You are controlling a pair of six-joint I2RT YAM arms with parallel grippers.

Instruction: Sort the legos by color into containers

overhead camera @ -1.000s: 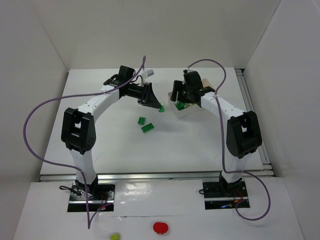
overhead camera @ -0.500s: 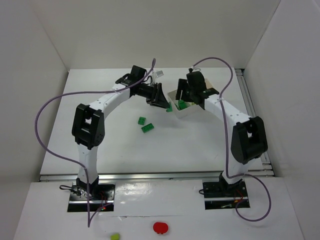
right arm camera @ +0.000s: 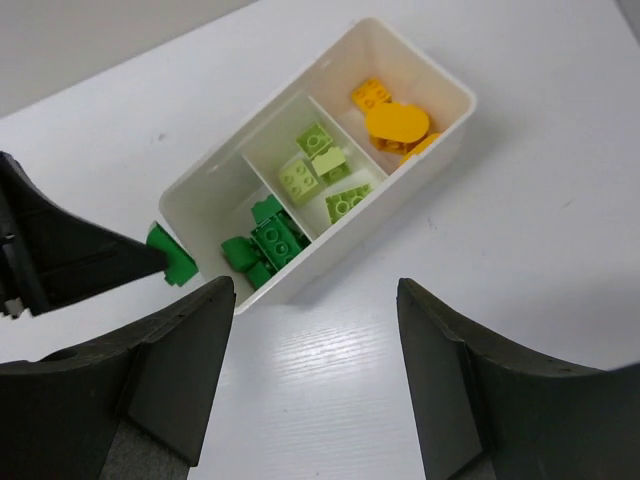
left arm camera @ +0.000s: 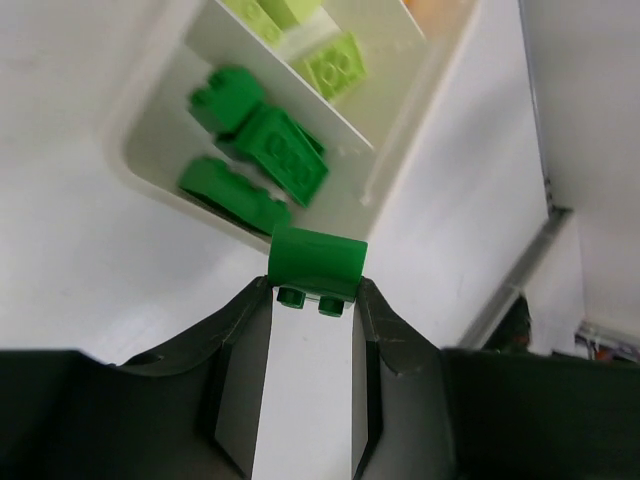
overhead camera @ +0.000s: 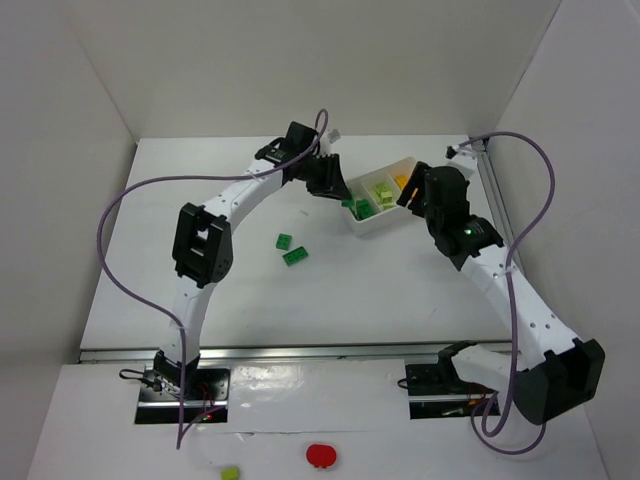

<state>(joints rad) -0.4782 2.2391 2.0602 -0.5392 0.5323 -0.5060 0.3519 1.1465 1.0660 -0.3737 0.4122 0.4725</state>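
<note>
Top view: left fingers (overhead camera: 342,195) have swung across to the rim of the tray (overhead camera: 372,227). Right fingers (overhead camera: 413,197) have backed off. Two green legos (overhead camera: 290,248) lie loose on the tabletop.
Left wrist: dark green lego (left arm camera: 318,254) pinched, just short of the green compartment (left arm camera: 262,160).
Right wrist: wide apart, empty. A drop looks close.

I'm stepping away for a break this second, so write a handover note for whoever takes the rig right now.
Left gripper: shut on a dark green brick, just outside the end wall of the tray, beside its dark green compartment; not yet released.
Right gripper: open, empty, hovering off the tray's long side.
Done: the tray holds dark green bricks, lime bricks and orange bricks, each colour in its own compartment.
Left: drop the held brick in with the dark greens, then fetch the two green bricks lying loose on the table.
</note>
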